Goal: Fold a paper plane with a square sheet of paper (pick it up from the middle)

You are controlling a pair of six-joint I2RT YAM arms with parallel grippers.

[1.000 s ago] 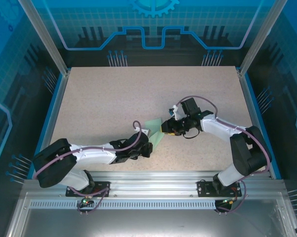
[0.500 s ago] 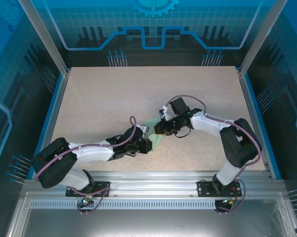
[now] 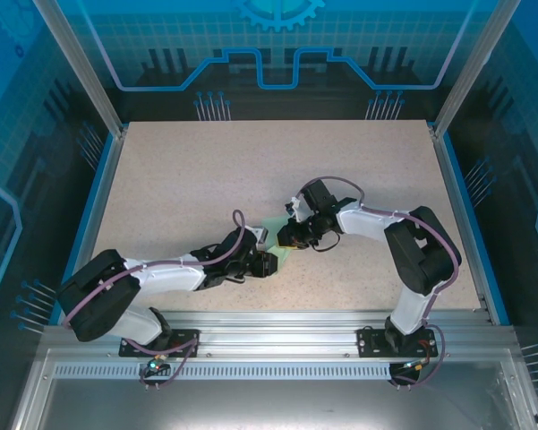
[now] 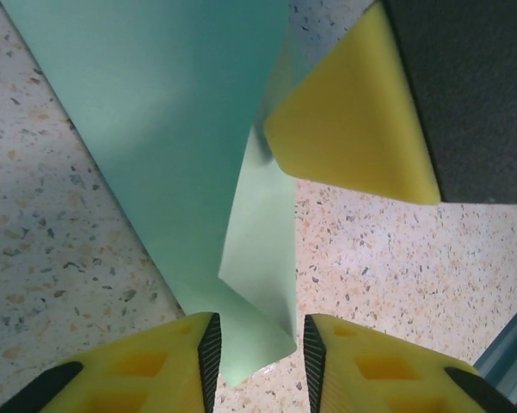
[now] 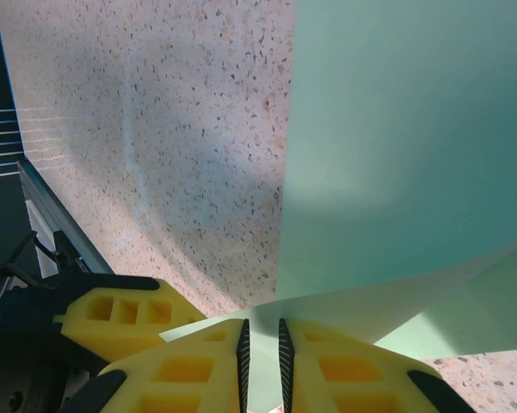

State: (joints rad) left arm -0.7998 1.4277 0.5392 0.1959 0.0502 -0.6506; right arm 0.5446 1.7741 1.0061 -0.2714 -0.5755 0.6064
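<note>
From above, the left hand (image 3: 269, 263) and right hand (image 3: 286, 240) meet near the middle of the worktop (image 3: 179, 179). The creased square sheet of paper (image 3: 283, 257) lies between them, just ahead of both sets of fingertips.

Left wrist: the left hand (image 4: 260, 348) is slightly spread. The sheet's narrow tip sits loose in the gap, not pinched.

Right wrist: the right hand (image 5: 262, 342) is nearly shut, not pinching the sheet's near edge, and the rest fans forward over the worktop. For a clean fold, I judge the right hand should steady the paper while the left takes hold closer to the crease and lines up the edges before pressing
</note>
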